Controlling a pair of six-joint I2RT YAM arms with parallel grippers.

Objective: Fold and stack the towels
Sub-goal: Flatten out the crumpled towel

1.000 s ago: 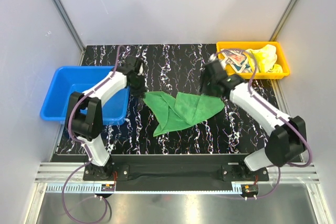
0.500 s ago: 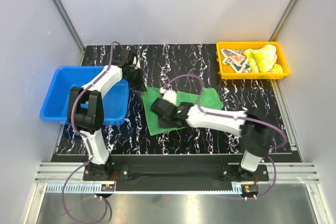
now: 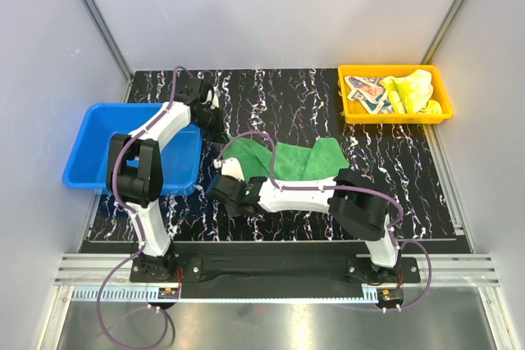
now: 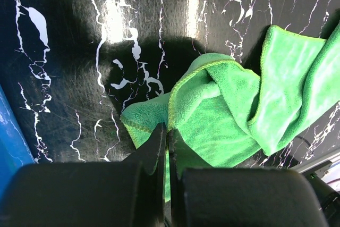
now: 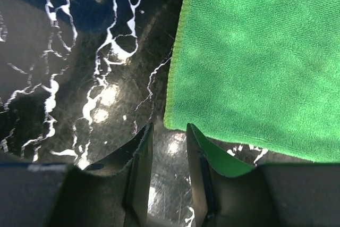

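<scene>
- Right pincer: its jaws stand a narrow gap apart. Only the black marbled table shows between them, so it holds nothing that I can see.
- A sliver of green lies against the outside of its right finger. I cannot tell whether that is contact or just overlap.
- The near-left corner of the green towel lies just beyond its fingertips, flat on the table.
- Left pincer: its jaws are pressed together, pinching a bunched edge of the same towel at the far-left corner.
- Judgement: the step in hand is taking a second corner so the first fold can be made.
- To do it well, the right pincer should slide its lower finger under the corner itself, not under the long edge, and take a single layer.
- The left grip should then hold steady so the towel draws taut between the two corners. The bunching near it needs pulling out before any crease is laid.
- Outward: the two other towels lie unfolded in the yellow bin at the far right. A blue bin sits at the left.
</scene>
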